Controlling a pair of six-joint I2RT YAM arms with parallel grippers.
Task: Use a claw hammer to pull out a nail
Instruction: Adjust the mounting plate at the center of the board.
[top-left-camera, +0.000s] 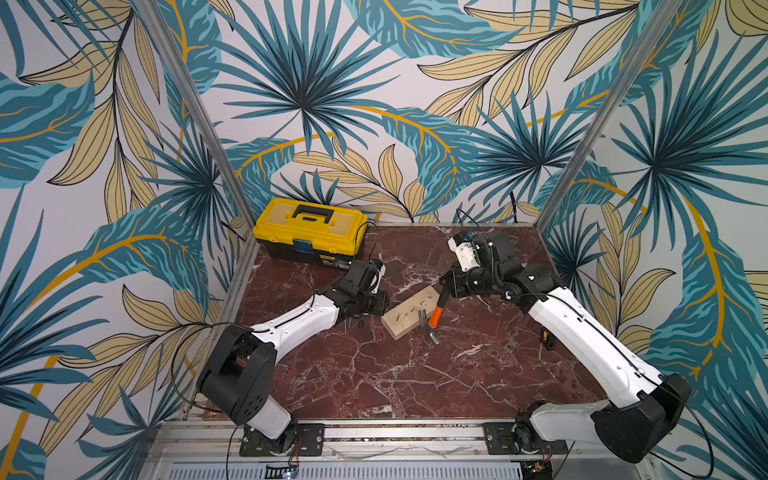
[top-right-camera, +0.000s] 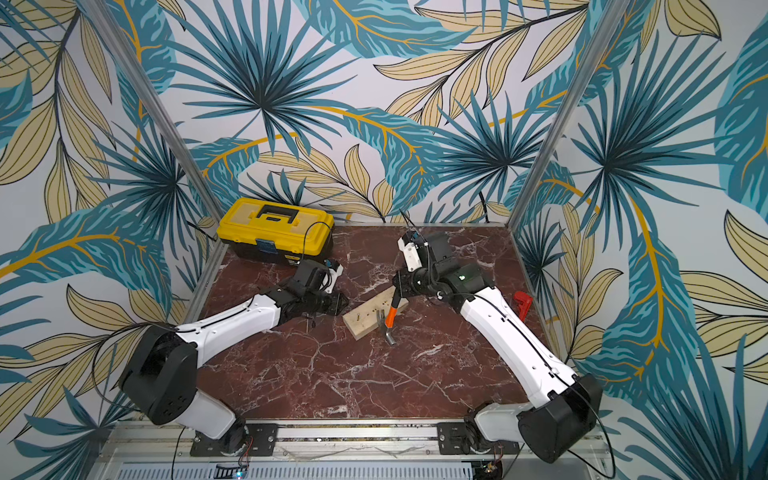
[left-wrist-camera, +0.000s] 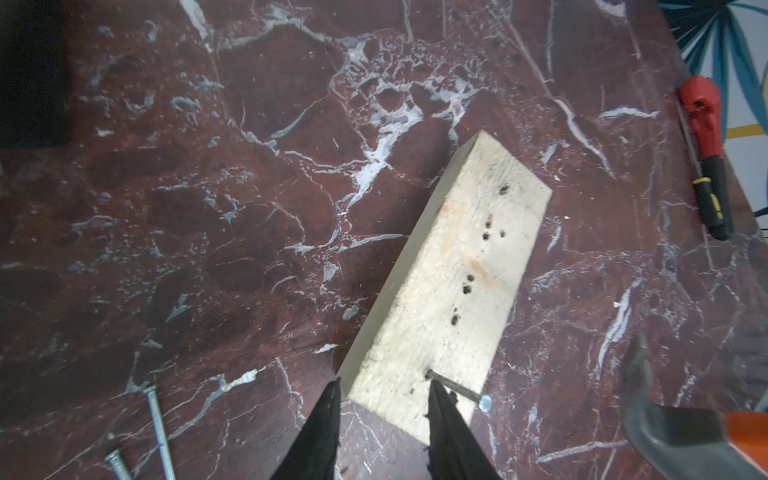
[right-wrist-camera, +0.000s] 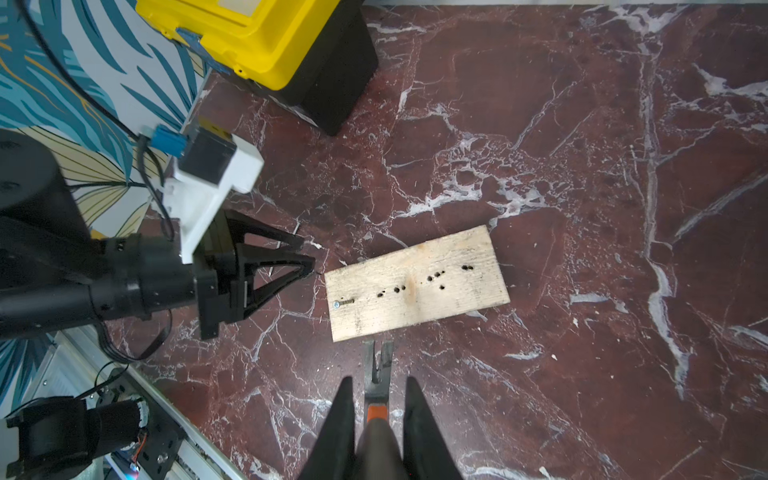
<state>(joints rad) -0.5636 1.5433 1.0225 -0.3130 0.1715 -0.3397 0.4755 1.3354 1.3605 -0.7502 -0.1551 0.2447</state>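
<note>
The claw hammer (top-left-camera: 434, 320) (top-right-camera: 390, 319) has a silver head, an orange upper shaft and a black lower shaft. My right gripper (right-wrist-camera: 378, 380) (top-left-camera: 444, 291) is shut on that black shaft. Its forked claw (right-wrist-camera: 378, 359) lies just off the long near edge of a pale wooden board (right-wrist-camera: 415, 286) (top-left-camera: 411, 311) (left-wrist-camera: 465, 282) with several empty holes. A nail (right-wrist-camera: 344, 303) (left-wrist-camera: 457, 388) sticks out near the board's left end, leaning over. My left gripper (left-wrist-camera: 384, 382) (right-wrist-camera: 309, 253) (top-left-camera: 385, 306) is open beside that end, holding nothing.
A yellow and black toolbox (top-left-camera: 309, 226) (right-wrist-camera: 266, 37) stands at the back left. A red-headed tool with a dark shaft (top-right-camera: 521, 303) (left-wrist-camera: 706, 137) lies by the right wall. Loose nails (left-wrist-camera: 158, 428) lie on the marble table (top-left-camera: 415, 382) under my left arm.
</note>
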